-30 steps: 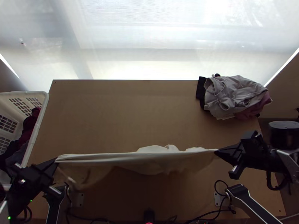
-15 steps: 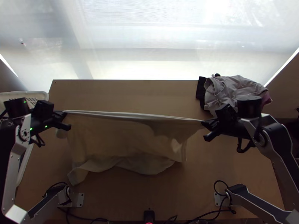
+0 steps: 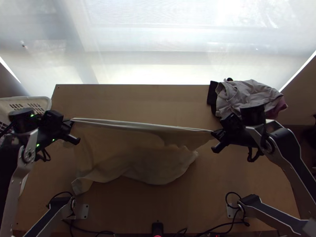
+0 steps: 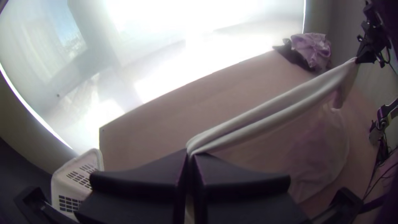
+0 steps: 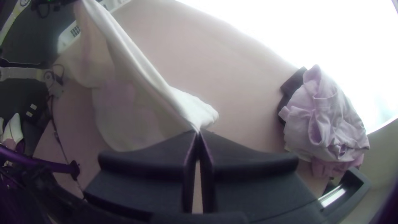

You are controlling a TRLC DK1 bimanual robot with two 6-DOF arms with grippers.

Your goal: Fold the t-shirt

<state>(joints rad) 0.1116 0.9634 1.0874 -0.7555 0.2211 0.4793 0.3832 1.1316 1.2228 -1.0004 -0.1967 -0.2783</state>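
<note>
Observed in top view: white t-shirt (image 3: pixel 130 162) draped over table (image 3: pixel 138 100), long axis running left-right, right end slightly nearer the bases; taut at far edge, trailing loose toward near side. Pinched between closed fingers at 2 ends, by left gripper (image 3: pixel 72 120) and right gripper (image 3: pixel 213 132).

No writing, label, number or sign can be made out on anything here; whatever small marks there are stay too tiny to read.
</note>
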